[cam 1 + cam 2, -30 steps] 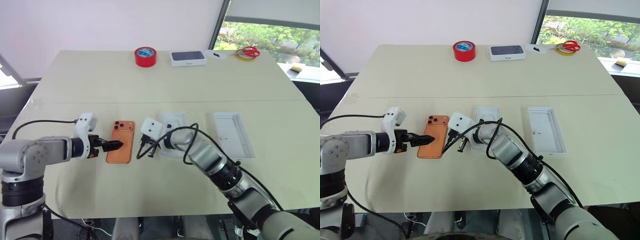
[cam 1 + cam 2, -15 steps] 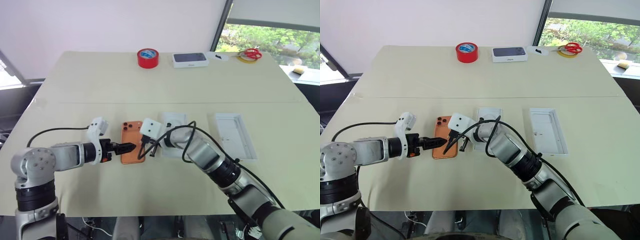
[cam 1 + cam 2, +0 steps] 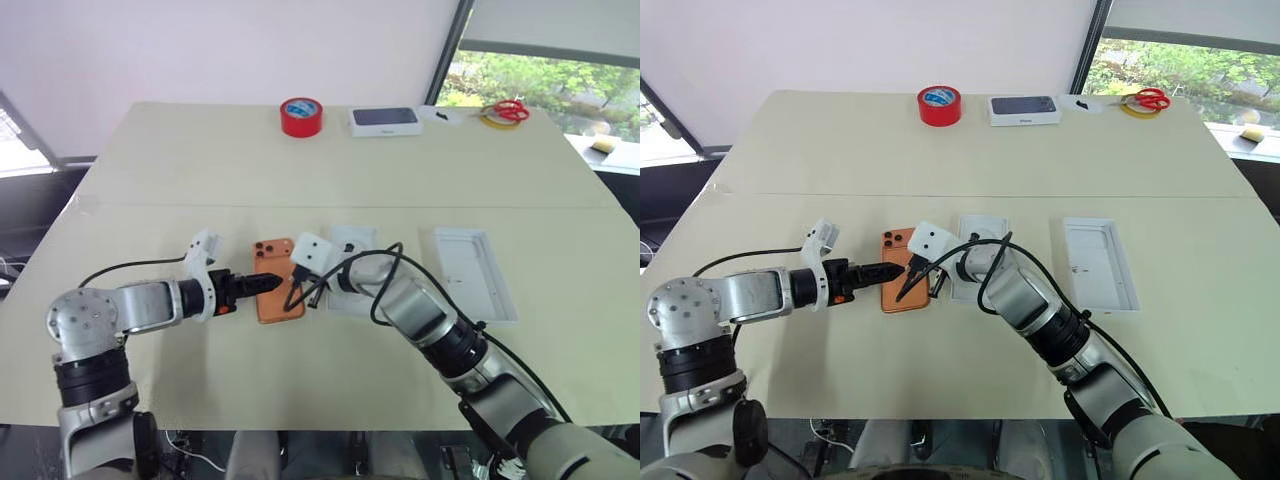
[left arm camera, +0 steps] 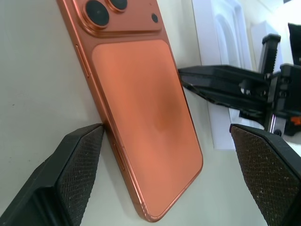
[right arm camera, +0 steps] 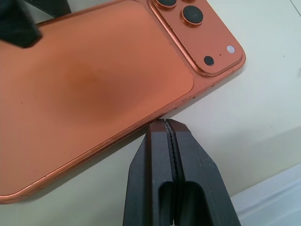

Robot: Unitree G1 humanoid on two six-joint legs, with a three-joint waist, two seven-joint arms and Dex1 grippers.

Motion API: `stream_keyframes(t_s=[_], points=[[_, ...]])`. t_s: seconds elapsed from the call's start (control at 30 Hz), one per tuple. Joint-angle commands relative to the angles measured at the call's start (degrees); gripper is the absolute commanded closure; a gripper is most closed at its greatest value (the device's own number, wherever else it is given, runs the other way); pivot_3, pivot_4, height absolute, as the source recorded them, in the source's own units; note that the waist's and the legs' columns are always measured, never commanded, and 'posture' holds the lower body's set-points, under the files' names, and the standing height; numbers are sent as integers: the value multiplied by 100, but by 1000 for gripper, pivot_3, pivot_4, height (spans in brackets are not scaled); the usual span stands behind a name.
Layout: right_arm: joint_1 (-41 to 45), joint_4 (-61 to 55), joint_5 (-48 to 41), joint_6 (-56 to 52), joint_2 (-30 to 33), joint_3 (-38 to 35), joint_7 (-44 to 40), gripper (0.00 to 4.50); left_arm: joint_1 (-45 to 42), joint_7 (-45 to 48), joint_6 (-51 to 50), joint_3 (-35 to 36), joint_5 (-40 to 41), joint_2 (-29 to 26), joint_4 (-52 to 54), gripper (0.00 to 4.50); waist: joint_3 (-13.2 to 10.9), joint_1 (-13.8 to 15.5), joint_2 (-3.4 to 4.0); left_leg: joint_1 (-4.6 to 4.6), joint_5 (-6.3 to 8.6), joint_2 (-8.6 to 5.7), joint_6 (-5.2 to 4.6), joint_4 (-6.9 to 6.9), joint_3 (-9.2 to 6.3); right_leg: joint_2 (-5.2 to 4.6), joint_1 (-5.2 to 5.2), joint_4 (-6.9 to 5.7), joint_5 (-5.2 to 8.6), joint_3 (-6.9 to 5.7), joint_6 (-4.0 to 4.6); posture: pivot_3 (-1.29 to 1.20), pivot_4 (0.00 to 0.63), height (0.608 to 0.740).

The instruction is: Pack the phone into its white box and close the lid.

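From the head cameras, the phone is lying back-up on the table, nearer its front edge than its far edge and left of the middle. The left gripper is reaching in from the phone's left with its jaws spread wide. The right gripper is pressing in from the other side, jaws shut and holding nothing. Just right of the phone, the flat white insert is lying partly under the right arm. The white box is sitting open, well apart toward the right edge. I cannot make out a lid.

In the left wrist camera, one finger is sitting at the phone's long edge while the other is standing clear beyond the opposite side, so the phone is lying between them, not yet pinched.

In the right wrist camera, the closed fingertips are butting against the phone's long edge near the lenses.

To do this grasp well, the right tips should be bracing the phone so it cannot slide while the left jaws close squarely across its width, away from the lenses.
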State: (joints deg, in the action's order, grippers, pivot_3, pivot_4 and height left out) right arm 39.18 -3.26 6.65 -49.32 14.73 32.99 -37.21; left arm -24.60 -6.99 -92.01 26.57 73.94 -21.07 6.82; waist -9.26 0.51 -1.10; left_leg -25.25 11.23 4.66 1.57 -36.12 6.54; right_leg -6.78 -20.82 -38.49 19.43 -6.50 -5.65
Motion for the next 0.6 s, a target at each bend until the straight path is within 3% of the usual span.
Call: stream_keyframes(t_s=[0.03, 0.37, 0.6], points=[[-79, -272, -119, 28, -205, 213, -135, 4500, -120, -278, -46, -12, 99, 365, -227, 18, 1, 9, -1, 0, 1, 0, -1, 0, -2, 0, 1, 0, 0, -1, 0, 0, 150, 730], [-98, -277, -103, 9, -223, 194, -138, 4500, -308, -853, 34, -99, 735, 518, -166, 18, -1, -121, -6, -10, -3, 2, 6, 7, -4, 5, 9, 1, 0, -2, 0, 0, 150, 730], [-115, -281, -124, -23, -222, 172, -133, 4500, -189, -1112, 270, -65, 907, 92, -395, 18, -2, -145, -6, -10, -3, 7, 6, 10, -5, 11, 4, 1, 0, -2, 0, 0, 150, 730]])
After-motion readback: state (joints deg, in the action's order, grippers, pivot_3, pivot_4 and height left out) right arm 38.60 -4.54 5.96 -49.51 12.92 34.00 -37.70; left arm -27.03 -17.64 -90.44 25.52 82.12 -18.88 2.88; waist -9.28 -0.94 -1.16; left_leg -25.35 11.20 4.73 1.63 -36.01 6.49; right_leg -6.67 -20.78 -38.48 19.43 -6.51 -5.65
